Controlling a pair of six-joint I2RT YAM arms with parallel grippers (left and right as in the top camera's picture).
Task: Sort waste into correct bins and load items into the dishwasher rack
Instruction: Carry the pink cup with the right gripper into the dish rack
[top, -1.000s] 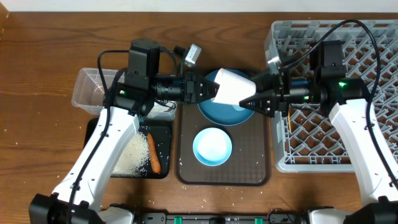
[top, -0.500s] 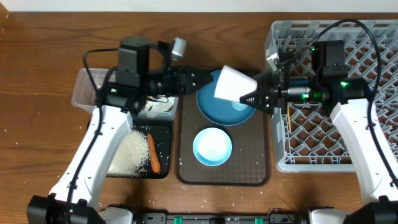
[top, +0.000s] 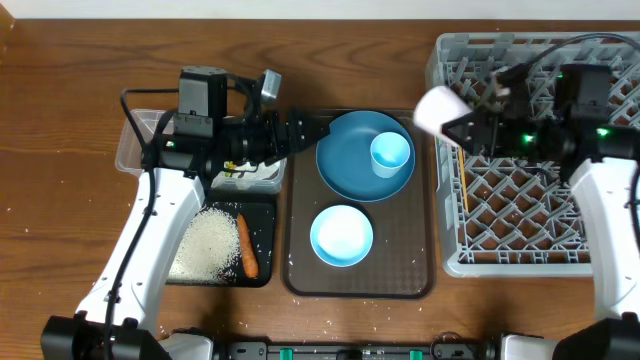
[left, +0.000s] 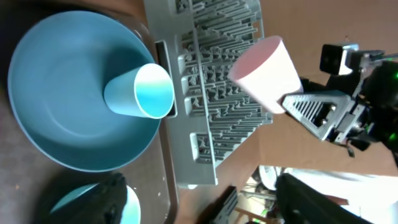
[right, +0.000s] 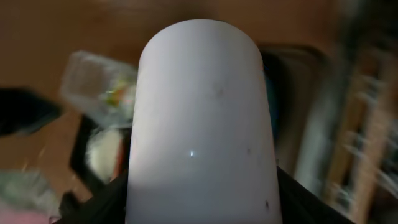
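As I see it, left fingers (left: 317, 202): spread wide, empty.
Right fingers (left: 311, 107): holding pink cup (top: 436, 108), upper right.

Overhead top-down, wrist views close, sharing pink cup (left: 264, 71)

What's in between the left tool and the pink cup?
The blue plate, with the light blue cup on it, lies between the left tool and the pink cup. The overhead view shows this.
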